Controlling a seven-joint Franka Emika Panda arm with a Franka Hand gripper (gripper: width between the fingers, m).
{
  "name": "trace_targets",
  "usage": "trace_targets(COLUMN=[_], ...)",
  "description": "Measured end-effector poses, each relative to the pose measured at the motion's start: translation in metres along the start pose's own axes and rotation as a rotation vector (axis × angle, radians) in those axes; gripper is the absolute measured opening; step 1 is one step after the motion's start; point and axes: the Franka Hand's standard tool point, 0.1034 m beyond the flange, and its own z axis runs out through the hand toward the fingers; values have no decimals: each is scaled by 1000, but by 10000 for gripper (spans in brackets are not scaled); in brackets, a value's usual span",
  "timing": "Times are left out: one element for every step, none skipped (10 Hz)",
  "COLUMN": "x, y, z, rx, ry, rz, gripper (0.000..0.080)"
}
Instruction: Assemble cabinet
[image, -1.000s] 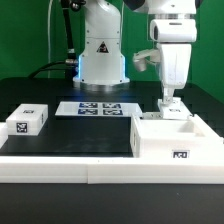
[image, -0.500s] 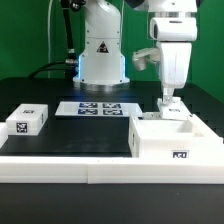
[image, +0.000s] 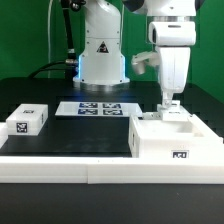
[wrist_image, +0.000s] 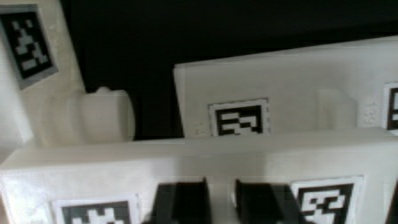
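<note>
- Table (image: 60, 135): a black work surface edged by a white rail. It carries all the loose parts.
- Robot base (image: 100, 55): a white pedestal with a triangle sticker, standing at the rear behind the parts.
- Cabinet (image: 175, 140): an open white box with a square tag on its near face, resting on the table at the exterior view's right, against the front rail. In the wrist view its tagged walls (wrist_image: 178, 165) fill most of the picture.
- Marker board (image: 98, 108): a flat tagged strip lying between the base and the cabinet.
- Small white block (image: 28, 120): a tagged part at the exterior view's left, well apart from the cabinet and untouched.
- Gripper (image: 171, 100): it hangs upright over the cabinet's rear edge, with a small white piece just below its tips. In the wrist view the two dark fingers (wrist_image: 178, 200) stand close together with a narrow pale sliver between them. They pinch it rather than merely flank it.
- Step in hand (judgement): positioning or seating at the cabinet's rear wall, early in the assembly, since the block is not yet fitted. The next move calls for a straight vertical approach, so that the thin wall is not pushed and the box does not slide.
- Change since half a second ago: the arm has barely moved. The cabinet, block and marker board lie as before.
</note>
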Motion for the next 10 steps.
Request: trace_targets(x=[0,0,0,0,0,0,0,0,0,0], y=[0,0,0,0,0,0,0,0,0,0], z=[1,1,1,1,1,1,1,1,1,1], rx=[1,1,1,1,1,1,1,1,1,1], ry=[0,0,0,0,0,0,0,0,0,0], rz=[-7,-7,-7,-7,-7,-7,-7,-7,-7,-7], gripper=[71,71,71,71,71,71,71,71,71,71])
